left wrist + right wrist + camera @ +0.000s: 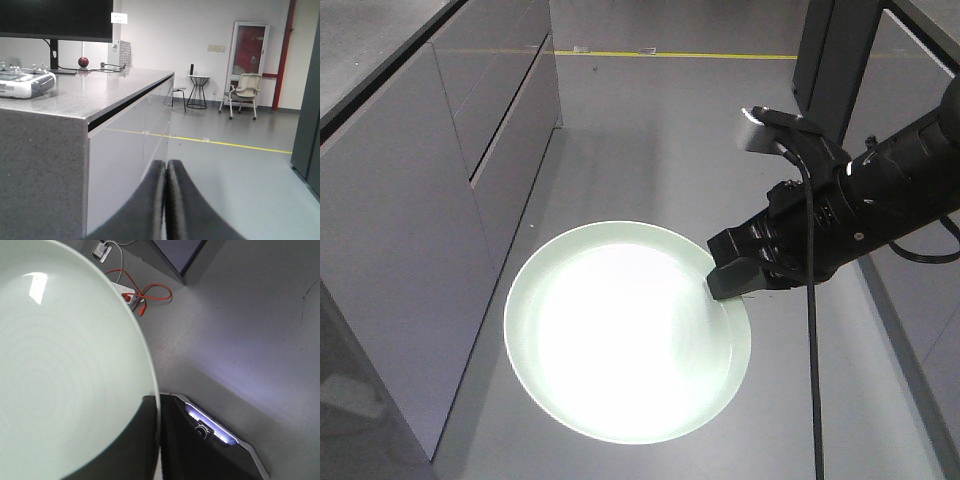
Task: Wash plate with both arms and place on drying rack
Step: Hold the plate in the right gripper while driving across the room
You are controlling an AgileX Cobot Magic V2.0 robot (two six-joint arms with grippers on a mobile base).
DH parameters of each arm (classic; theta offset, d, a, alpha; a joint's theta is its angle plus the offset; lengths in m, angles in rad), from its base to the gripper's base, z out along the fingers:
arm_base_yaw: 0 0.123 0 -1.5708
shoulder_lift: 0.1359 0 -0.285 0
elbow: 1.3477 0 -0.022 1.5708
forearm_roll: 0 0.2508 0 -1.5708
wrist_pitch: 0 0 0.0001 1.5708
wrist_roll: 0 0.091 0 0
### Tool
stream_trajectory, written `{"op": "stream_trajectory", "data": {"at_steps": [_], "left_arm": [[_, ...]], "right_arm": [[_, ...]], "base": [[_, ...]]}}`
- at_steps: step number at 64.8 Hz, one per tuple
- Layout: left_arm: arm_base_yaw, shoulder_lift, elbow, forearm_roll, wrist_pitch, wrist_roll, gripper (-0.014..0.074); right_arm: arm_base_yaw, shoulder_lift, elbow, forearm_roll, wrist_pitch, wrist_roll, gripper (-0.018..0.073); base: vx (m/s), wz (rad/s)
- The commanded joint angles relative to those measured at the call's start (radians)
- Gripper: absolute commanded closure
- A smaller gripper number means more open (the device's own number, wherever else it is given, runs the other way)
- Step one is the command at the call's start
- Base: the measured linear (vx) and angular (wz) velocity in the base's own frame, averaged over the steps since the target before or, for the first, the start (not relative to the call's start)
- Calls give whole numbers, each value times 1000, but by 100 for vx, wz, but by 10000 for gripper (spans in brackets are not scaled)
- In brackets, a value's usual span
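Plate (620, 335) hung lower centre over the floor (650, 130) | right gripper (728, 283) clamped its right rim | left gripper (166, 165) was pinched together, empty, bottom centre.

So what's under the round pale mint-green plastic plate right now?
Only grey floor shows around the plate, held at its rim by the black right gripper; directly beneath is hidden.

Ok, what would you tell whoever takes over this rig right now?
Right gripper: shut on the rim of the plate, holding it above the floor beside the cabinets.
Left gripper: fingers shut, empty.
Drying rack: not in view.
Done: plate is in hand.
Left: likely washing with both arms, then racking.
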Motion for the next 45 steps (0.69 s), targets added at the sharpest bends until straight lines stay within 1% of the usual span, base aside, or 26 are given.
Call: {"op": "stream_trajectory", "data": {"at_steps": [1,45], "left_arm": [[-7,-14,-23,-3,-78,-7,603],[-7,-14,-23,-3,-78,-7,603]], "right_arm": [[-2,-39,-27,43,-23,-7,564],[-2,-39,-27,43,-23,-7,564]], "base": [[21,-1],[22,-2]]}}
